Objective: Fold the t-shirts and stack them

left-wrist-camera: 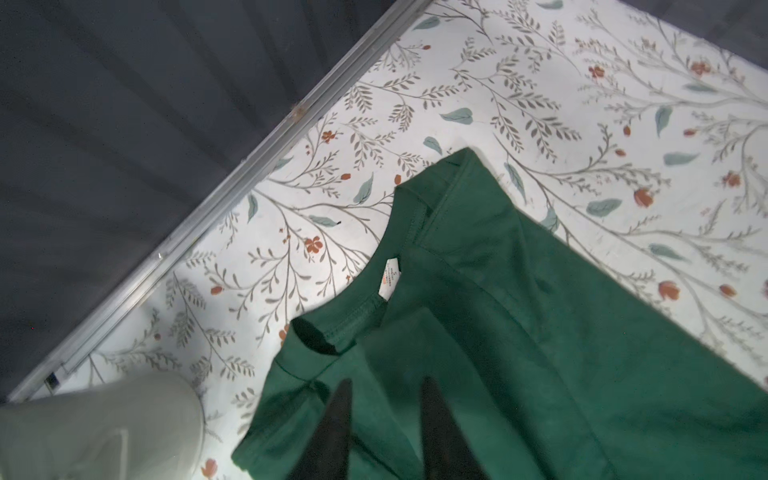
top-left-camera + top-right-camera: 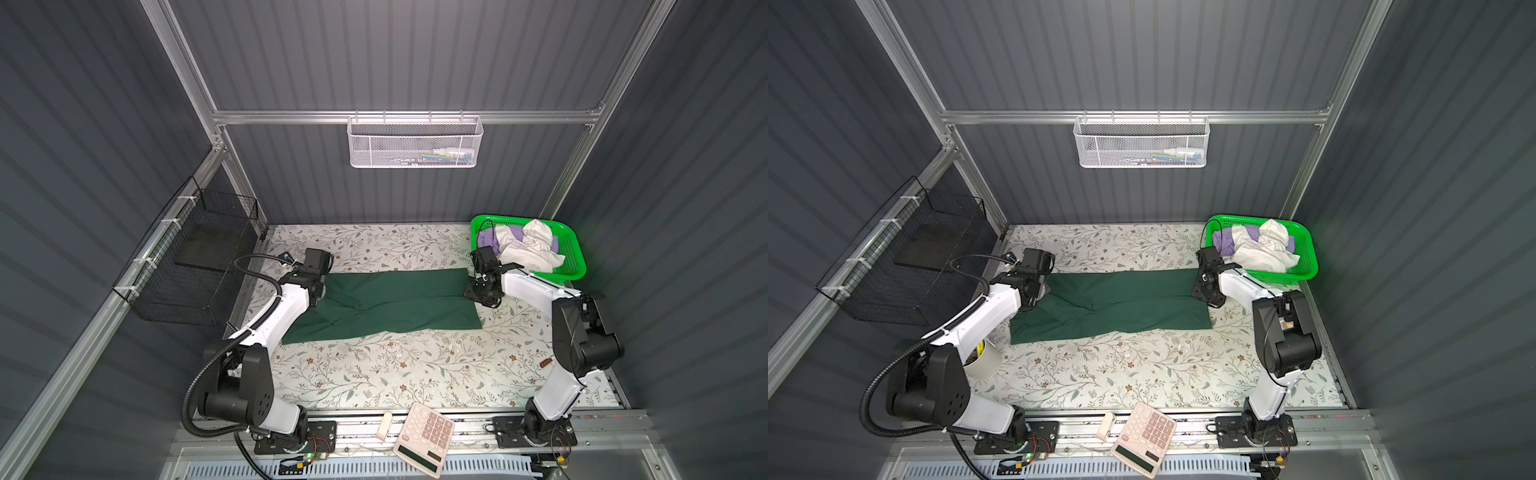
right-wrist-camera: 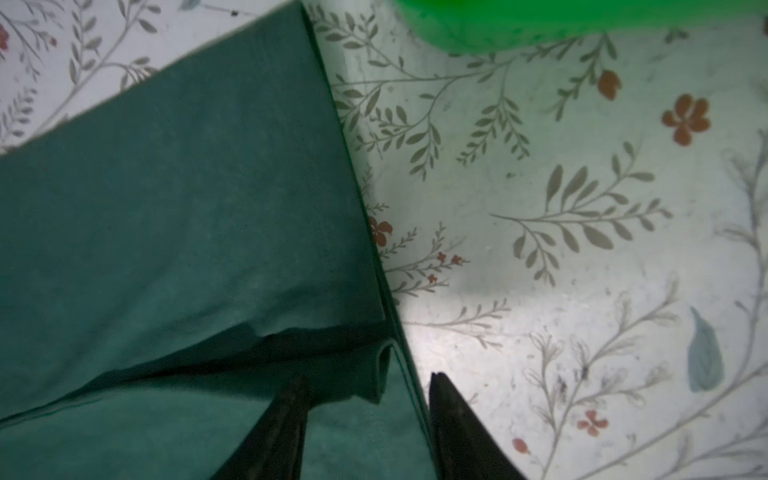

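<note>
A dark green t-shirt (image 2: 386,303) (image 2: 1113,303) lies on the floral table, folded into a long band running left to right. Its collar end with a white neck label (image 1: 390,276) shows in the left wrist view. My left gripper (image 1: 386,382) (image 2: 322,293) hovers open over that end, holding nothing. At the hem end, my right gripper (image 3: 368,376) (image 2: 482,295) is open, one finger over the cloth (image 3: 187,208) and one over the bare table. White t-shirts (image 2: 532,245) and a lavender one (image 2: 486,241) lie crumpled in the green basket (image 2: 575,249).
A calculator (image 2: 424,440) rests on the front rail. A black wire basket (image 2: 195,257) hangs on the left wall and a white mesh basket (image 2: 415,141) on the back rail. A white cup (image 2: 984,359) stands by the left arm.
</note>
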Robot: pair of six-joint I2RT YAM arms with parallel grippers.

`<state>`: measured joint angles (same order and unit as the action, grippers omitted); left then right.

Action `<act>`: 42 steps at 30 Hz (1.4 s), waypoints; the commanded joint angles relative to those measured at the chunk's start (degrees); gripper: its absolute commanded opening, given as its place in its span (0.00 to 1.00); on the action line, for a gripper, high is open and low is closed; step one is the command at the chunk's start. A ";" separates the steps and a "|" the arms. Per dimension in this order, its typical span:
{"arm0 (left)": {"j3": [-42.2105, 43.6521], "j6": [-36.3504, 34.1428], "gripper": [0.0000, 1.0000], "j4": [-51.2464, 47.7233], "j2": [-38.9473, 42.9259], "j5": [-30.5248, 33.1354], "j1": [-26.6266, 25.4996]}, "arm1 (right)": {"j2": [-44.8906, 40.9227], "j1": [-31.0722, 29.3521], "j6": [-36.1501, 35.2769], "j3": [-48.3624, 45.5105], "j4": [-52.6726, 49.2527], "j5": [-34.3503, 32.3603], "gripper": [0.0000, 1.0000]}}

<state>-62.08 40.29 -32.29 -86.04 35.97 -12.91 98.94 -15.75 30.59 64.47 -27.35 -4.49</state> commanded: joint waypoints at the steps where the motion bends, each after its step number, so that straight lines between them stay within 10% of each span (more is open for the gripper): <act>1: -1.31 -3.63 0.52 2.33 -0.31 -2.14 0.42 | -7.68 -0.90 0.09 -4.45 -1.41 -2.24 0.56; 11: 12.79 -6.19 0.51 -2.50 9.52 -30.27 -1.46 | -15.17 -2.13 3.07 -19.57 1.54 2.08 0.48; 25: 10.95 -4.95 0.52 3.15 0.61 -30.69 -3.09 | -9.64 -2.08 2.73 -18.47 3.58 1.10 0.46; 42: 7.34 -4.25 0.32 4.81 -5.62 -29.81 -4.32 | -10.33 -2.09 2.02 -18.74 3.17 1.19 0.04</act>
<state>-52.82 35.73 -26.92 -90.91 5.93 -16.84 89.23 -17.82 32.80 45.78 -23.16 -2.55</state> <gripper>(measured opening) 0.331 0.058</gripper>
